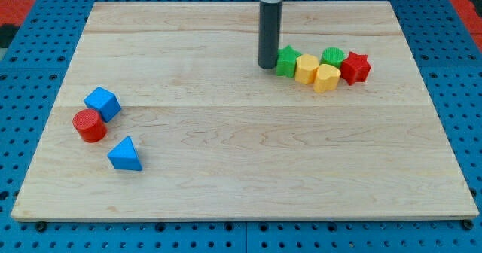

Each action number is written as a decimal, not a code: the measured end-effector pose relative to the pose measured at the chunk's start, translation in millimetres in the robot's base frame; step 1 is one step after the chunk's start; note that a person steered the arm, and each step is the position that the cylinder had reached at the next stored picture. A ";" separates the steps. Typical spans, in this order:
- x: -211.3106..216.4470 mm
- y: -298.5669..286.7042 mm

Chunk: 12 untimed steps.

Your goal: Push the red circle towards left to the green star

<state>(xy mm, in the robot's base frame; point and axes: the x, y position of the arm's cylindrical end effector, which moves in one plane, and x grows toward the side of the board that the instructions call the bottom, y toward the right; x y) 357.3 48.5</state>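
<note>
The red circle (89, 125) is a short red cylinder at the view's left, touching the blue cube (102, 103) just above it. The green star (287, 61) sits right of the board's top centre, at the left end of a cluster of blocks. My tip (267, 65) rests on the board just left of the green star, touching or nearly touching it, far to the right of the red circle. The dark rod rises from it to the view's top edge.
A blue triangle (125, 154) lies below and right of the red circle. Right of the green star sit a yellow hexagon (306, 68), a yellow heart (326, 78), a green circle (333, 56) and a red star (355, 67). The wooden board (241, 185) lies on blue pegboard.
</note>
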 end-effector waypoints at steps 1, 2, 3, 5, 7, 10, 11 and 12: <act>4.2 -52.0; 52.3 -145.5; 143.7 -128.0; 158.9 -277.6; 159.2 -350.5; 81.9 -207.7; 58.9 -203.4; 13.5 -151.4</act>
<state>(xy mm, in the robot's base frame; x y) 370.8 -103.0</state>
